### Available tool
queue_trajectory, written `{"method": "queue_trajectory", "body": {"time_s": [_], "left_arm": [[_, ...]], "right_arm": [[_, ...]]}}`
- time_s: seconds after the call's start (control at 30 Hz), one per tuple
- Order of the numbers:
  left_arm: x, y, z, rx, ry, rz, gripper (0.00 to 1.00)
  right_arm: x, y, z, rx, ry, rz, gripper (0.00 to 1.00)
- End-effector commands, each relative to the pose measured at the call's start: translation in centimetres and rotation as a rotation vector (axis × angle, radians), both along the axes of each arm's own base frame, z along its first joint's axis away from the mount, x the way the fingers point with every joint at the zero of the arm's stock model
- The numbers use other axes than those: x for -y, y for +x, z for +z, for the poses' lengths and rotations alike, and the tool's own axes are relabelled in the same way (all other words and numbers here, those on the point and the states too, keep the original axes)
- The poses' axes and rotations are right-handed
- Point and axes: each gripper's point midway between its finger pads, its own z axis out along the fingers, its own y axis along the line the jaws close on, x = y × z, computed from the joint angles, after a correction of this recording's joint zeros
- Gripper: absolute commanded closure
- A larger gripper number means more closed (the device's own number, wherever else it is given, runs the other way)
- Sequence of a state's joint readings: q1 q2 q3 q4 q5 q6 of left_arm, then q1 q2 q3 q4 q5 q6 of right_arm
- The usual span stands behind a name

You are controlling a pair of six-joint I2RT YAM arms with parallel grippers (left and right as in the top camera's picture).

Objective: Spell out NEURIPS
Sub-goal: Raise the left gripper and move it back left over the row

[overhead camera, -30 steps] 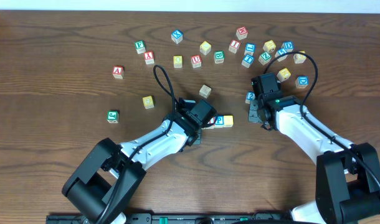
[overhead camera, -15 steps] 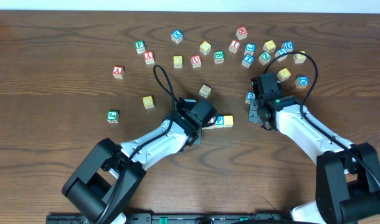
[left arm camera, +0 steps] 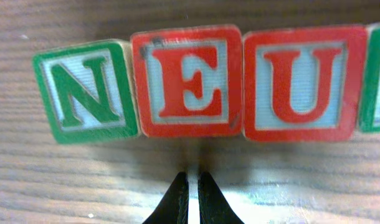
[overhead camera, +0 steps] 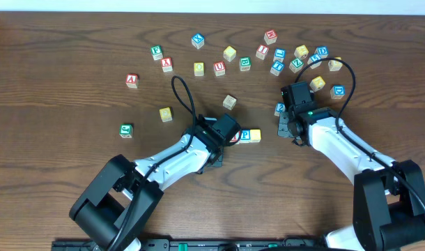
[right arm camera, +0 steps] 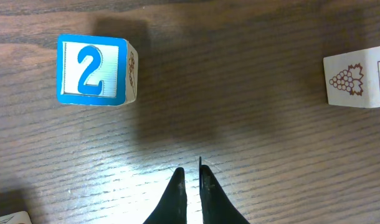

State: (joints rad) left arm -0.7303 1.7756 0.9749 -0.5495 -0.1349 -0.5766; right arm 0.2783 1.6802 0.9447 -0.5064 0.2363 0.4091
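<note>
In the left wrist view the green N [left arm camera: 87,90], red E [left arm camera: 187,81] and red U [left arm camera: 302,81] stand touching in a row, and a green cube's edge [left arm camera: 377,78] follows on the right. My left gripper [left arm camera: 193,177] is shut and empty, just in front of the E without touching it. From overhead the left arm covers most of the row. Only a red cube, the blue P [overhead camera: 245,135] and the yellow S [overhead camera: 255,134] show at its right end. My right gripper [right arm camera: 190,171] is shut on nothing above bare wood, to the right of the row.
A blue 2 cube [right arm camera: 93,68] lies ahead and left of the right gripper, and a grape-printed cube [right arm camera: 358,78] lies to its right. Several spare cubes cluster at the back right [overhead camera: 301,52]. Others are scattered, among them a red A [overhead camera: 132,80], a yellow cube [overhead camera: 166,113] and a green cube [overhead camera: 126,130].
The left gripper head has shifted slightly toward the front. The right arm and the cubes have not moved.
</note>
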Motion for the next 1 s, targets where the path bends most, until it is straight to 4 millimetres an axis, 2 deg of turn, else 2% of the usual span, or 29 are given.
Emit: {"method": "queue_trajectory", "body": {"time_s": [0.0,0.1,0.3,0.4,0.63,0.97], "left_arm": [[-0.2,-0.8,0.3,-0.024,-0.01,0.006,0.92],[0.0,-0.5,2.3,0.016,-0.044,0.003,0.92],[0.3,1.4,8.1,0.202,-0.135,0.012,0.92],[0.0,2.2,9.9,0.259,-0.167,0.02,0.92],[-2.9,4.5,9.3,0.261,-0.155,0.113,0.92],[-2.2,6.4,9.7,0.302,-0.231,0.117,0.92]], "right_arm": [[0.6,-0.1,-0.3,-0.007,-0.024,-0.005,0.96],[0.6,-0.1,-0.3,-0.007,-0.024,-0.006,0.96],[0.6,-0.1,-0.3,-0.008,-0.023,-0.006,0.96],[0.6,-0.1,-0.3,-0.007,-0.023,-0.006,0.96],[0.6,-0.1,-0.3,-0.007,-0.023,-0.006,0.96],[0.6,-0.1,-0.3,-0.007,-0.023,-0.006,0.96]]}}
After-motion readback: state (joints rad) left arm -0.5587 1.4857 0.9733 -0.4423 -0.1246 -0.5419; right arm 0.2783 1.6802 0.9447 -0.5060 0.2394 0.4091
